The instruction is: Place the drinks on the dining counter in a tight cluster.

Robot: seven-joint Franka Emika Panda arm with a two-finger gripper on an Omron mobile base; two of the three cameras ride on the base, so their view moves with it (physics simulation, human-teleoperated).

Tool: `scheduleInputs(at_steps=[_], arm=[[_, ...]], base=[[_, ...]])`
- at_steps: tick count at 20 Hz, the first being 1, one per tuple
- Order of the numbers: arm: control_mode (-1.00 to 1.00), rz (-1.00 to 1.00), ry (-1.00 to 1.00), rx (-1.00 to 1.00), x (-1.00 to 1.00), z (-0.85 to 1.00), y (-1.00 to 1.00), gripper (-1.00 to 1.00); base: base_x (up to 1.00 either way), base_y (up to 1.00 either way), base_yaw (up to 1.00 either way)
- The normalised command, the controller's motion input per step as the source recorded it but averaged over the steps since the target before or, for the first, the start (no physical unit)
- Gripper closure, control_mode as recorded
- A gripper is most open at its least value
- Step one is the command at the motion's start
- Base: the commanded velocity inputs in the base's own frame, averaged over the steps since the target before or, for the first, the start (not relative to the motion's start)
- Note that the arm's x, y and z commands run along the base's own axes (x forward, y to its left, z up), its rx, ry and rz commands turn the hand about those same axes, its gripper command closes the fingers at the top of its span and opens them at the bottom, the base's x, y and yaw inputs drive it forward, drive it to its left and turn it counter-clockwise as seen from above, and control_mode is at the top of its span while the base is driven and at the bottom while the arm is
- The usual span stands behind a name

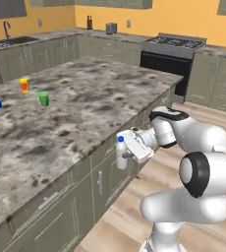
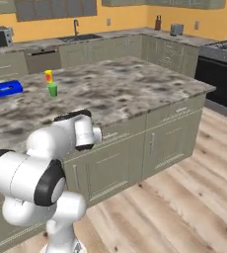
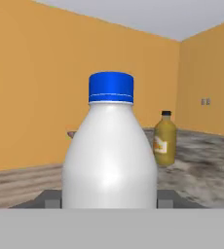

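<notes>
Left base view: the gripper [image 1: 123, 153] is clamped on the upright white blue-capped bottle [image 1: 121, 153], held off the dining counter [image 1: 85, 106] edge, beside the cabinet fronts. Right base view: yellow cup [image 2: 49, 76] and green cup [image 2: 52, 89] stand close together on the counter. Hand view: the amber juice jug [image 3: 165, 138] stands on the granite behind the bottle

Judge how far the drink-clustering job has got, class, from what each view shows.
Done: nothing clustered yet; the amber juice jug stands alone on the dining counter. In hand: the tool grips the white blue-capped bottle beside the counter's edge. Left: set it by the jug, then add any remaining drink.
</notes>
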Motion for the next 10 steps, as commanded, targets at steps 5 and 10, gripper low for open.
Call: scheduleInputs(at_steps=[5, 10], arm=[[1.00, 0.00, 0.00, 0.00, 0.00, 0.00, 0.00, 1.00], [1.00, 0.00, 0.00, 0.00, 0.00, 0.00, 0.00, 1.00]], base=[[0.24, 0.01, 0.73], [0.50, 0.02, 0.50]])
